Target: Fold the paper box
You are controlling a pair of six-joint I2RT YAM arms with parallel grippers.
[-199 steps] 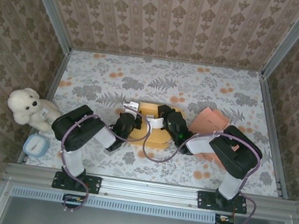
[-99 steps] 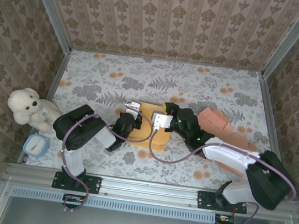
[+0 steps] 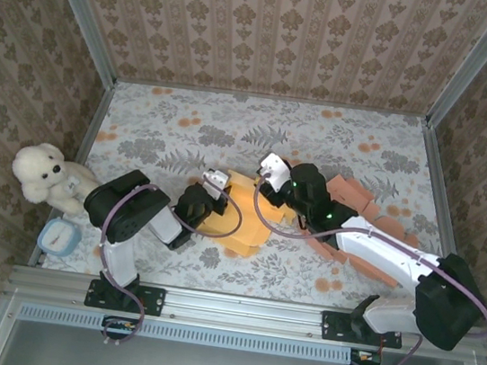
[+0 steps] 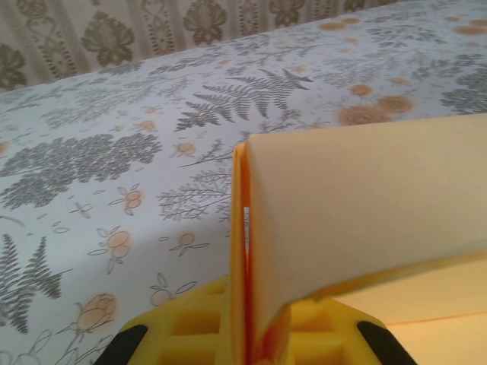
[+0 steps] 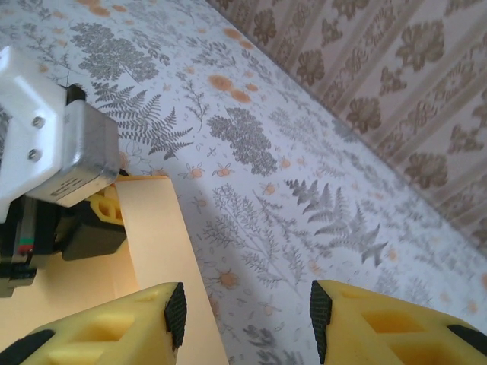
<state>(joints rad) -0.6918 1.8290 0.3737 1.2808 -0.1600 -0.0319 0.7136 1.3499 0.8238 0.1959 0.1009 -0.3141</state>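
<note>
The orange paper box (image 3: 246, 226) lies half-folded at the table's middle. My left gripper (image 3: 225, 194) is at the box's left edge, shut on a wall of the box. In the left wrist view that orange wall (image 4: 358, 220) stands on edge, pinched between the yellow fingers (image 4: 190, 334). My right gripper (image 3: 272, 183) hovers just behind the box's far right corner, open with nothing between its fingers. In the right wrist view the right gripper (image 5: 247, 319) shows bare floral table between its black pads (image 5: 175, 313), with a pale orange flap (image 5: 152, 228) under the left finger.
A stack of salmon-pink paper sheets (image 3: 360, 203) lies under the right arm. At the left wall sit a white teddy bear (image 3: 45, 175) and a small blue round object (image 3: 59, 236). Patterned walls close the table on three sides.
My right gripper opened, let go of the box and pulled back toward the far side. The box swung round and now sits skewed, still held by the left gripper.
</note>
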